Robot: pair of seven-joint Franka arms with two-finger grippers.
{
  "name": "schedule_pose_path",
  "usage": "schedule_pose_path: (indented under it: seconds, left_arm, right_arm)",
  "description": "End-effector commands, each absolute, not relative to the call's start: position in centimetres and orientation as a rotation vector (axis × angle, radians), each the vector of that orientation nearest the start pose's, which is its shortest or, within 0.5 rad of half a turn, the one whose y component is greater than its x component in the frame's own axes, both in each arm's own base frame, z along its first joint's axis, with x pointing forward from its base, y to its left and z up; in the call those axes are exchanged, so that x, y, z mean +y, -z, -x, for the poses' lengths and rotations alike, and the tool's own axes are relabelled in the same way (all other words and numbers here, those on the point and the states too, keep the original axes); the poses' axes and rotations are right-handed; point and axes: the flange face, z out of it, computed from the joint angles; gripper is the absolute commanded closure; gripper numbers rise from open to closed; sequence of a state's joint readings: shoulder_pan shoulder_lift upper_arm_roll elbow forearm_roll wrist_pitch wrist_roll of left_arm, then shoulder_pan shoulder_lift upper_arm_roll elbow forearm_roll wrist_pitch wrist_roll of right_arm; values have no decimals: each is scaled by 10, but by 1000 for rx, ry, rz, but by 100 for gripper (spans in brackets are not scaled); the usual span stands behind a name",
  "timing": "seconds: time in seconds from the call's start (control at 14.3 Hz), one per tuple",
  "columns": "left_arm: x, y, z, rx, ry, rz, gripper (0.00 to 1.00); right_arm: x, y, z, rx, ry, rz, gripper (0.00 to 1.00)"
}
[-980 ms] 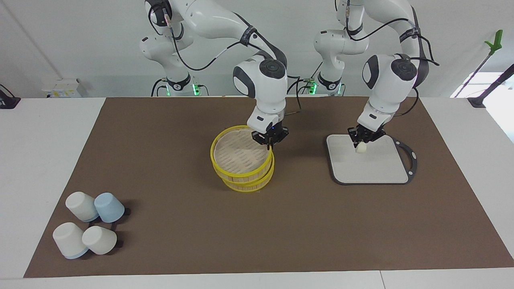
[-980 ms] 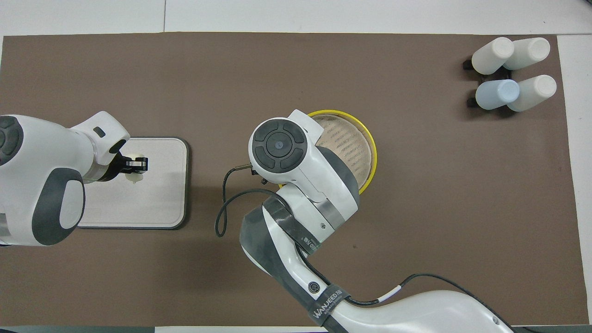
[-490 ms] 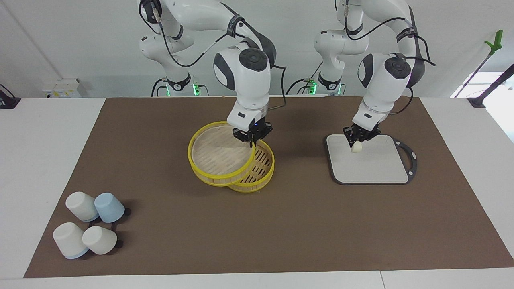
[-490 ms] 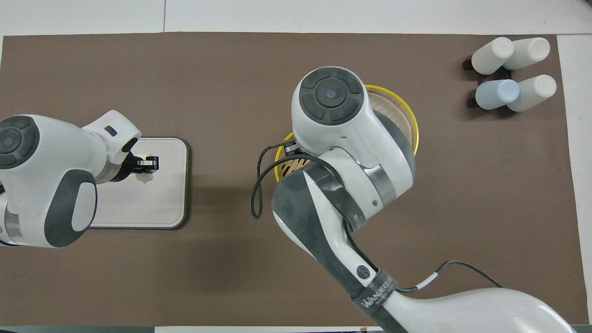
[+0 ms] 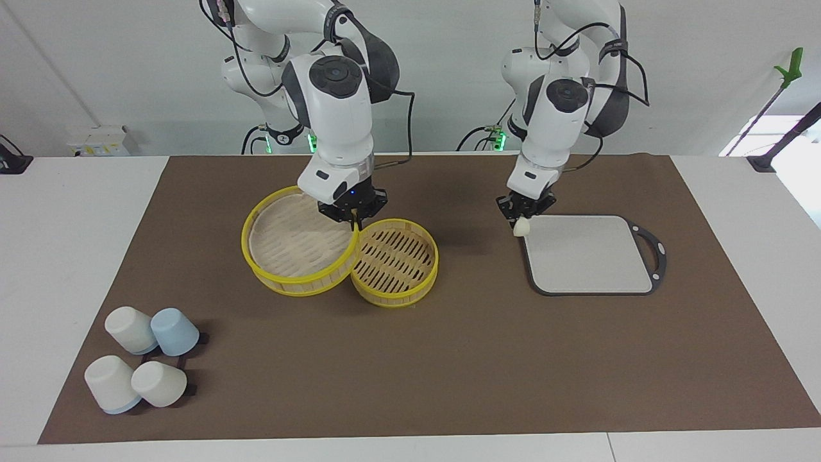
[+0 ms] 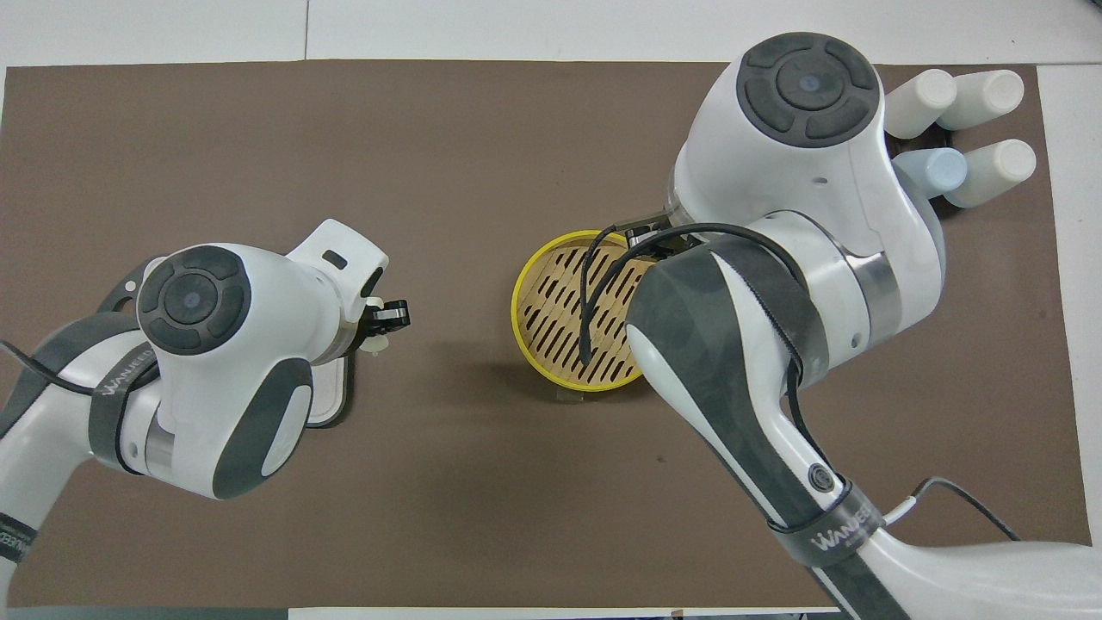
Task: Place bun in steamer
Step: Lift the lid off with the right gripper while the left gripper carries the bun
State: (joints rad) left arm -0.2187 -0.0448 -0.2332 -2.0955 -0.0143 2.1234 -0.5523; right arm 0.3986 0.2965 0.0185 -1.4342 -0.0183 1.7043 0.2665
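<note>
The left gripper (image 5: 523, 212) hangs in the air with its jaws clamped on the bun (image 5: 521, 226), a small cream-white lump that sits just below the fingertips; it is over the corner of the grey board (image 5: 590, 256) that lies nearest the robots and toward the middle of the table, right at the board's edge. From overhead the same gripper (image 6: 389, 317) shows at the tip of the left arm, with the bun (image 6: 376, 344) peeking out beneath it, and most of the board (image 6: 331, 396) is covered by the arm. The right gripper (image 5: 354, 215) has its jaws pinched together on the yellow rim of the lid (image 5: 298, 240), which it holds tilted, with its lower edge in the air above the brown mat (image 5: 449, 359). The lid is beside the steamer (image 5: 394, 262), toward the right arm's end of the table, and its rim in the facing view just overlaps the steamer's rim where the gripper grips. The steamer stands open on the mat in the middle of the table, its slatted base bare; overhead, the steamer (image 6: 560, 319) is partly covered by the right arm, which hides the lid altogether. Four cups (image 5: 142, 366), three white and one blue, lie in a cluster at the right arm's end of the mat, farther from the robots than everything else.
</note>
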Motion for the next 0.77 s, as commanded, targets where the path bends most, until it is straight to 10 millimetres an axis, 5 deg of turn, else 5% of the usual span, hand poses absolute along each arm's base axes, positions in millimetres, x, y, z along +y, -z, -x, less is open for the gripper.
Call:
schedule_pose_path:
  seconds: [0.0,0.21,0.56,0.7]
  left_arm:
    - [-277,-469,-482,-278,123,3202,82]
    - [-325,-478,-482,-352,120,3235,83]
    - [-410,-456,-480,-358,67,3266,83]
    - [-424,-454,-484,-341,57,3274,83]
  right_arm:
    - [237,-527,-588,-261,-52,3148,100]
    - [214,-520,-589,-303,-74,3146,100]
    - [173,-526,-593,-362,-78,3128,100]
    - [157,-527,-597,-391,-77,3118,100]
